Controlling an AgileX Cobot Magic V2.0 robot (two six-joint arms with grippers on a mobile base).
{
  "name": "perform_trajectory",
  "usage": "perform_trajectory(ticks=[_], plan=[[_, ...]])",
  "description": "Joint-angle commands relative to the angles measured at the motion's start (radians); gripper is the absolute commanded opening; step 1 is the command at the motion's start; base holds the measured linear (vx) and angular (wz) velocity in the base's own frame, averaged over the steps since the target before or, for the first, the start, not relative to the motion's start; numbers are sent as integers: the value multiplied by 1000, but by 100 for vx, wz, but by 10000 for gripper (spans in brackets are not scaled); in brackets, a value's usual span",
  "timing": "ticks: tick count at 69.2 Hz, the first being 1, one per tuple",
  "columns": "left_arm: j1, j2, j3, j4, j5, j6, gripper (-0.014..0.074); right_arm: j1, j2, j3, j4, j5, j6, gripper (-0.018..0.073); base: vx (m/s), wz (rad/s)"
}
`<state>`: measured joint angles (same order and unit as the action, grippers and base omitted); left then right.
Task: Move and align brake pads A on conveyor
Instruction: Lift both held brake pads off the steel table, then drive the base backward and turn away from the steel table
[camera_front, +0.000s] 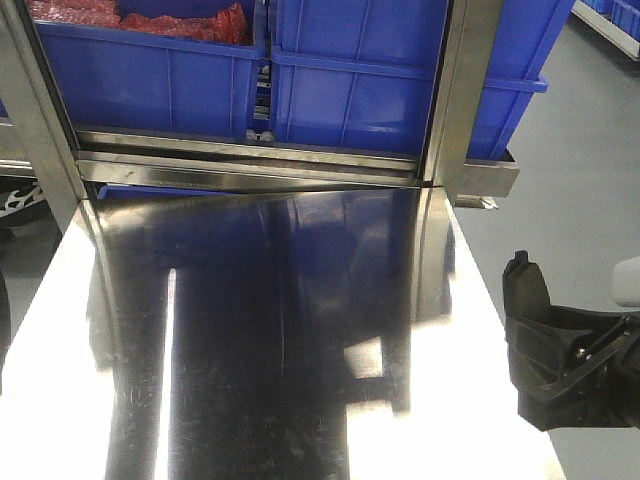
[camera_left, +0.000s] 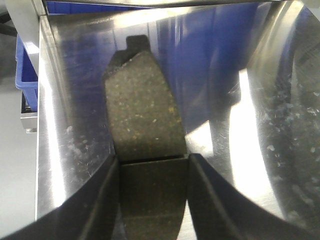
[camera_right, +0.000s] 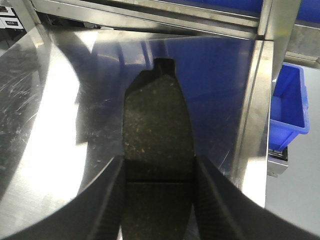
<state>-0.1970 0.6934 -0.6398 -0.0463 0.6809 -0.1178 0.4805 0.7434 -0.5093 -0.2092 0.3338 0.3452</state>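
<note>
Tools — matte black throughout.
Left tool (camera_left: 153, 162) and right tool (camera_right: 159, 162) each show two broad, curved black fingers (camera_left: 100, 200) narrowing toward the tips, with a smooth, dull finish; the front view shows the right tool's angular black body — pale grey housing (camera_front: 628, 282) behind it.

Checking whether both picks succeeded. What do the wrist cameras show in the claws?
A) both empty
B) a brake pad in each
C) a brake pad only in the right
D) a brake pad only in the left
B: the left claw is closed on a brake pad and the right claw on a second brake pad, each pinched between the fingers.
</note>
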Motion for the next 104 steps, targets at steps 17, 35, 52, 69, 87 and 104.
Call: perform_trajectory(ticks=[17, 35, 52, 69, 87, 104], plan=[[-4, -7, -30, -2, -82, 0, 139, -3, -7, -34, -17, -86, -11, -10, -1, -1], [-4, -7, -30, -2, -82, 0, 139, -3, -7, -34, -17, -86, -11, -10, -12, 14], [-4, -7, -30, -2, -82, 0, 139, -3, -7, -34, -17, -86, -11, -10, -25, 32], [-4, -11, -30, -2, -82, 0, 139, -3, -7, -34, -16, -85, -11, -10, -24, 30], [-4, -11, -30, -3, -82, 0, 139, -3, -7, -34, -16, -87, -11, -10, -15, 49], [-4, -11, -30, -3, -81, 0, 139, -3, -7, -34, -16, -86, -11, -10, -9, 63]])
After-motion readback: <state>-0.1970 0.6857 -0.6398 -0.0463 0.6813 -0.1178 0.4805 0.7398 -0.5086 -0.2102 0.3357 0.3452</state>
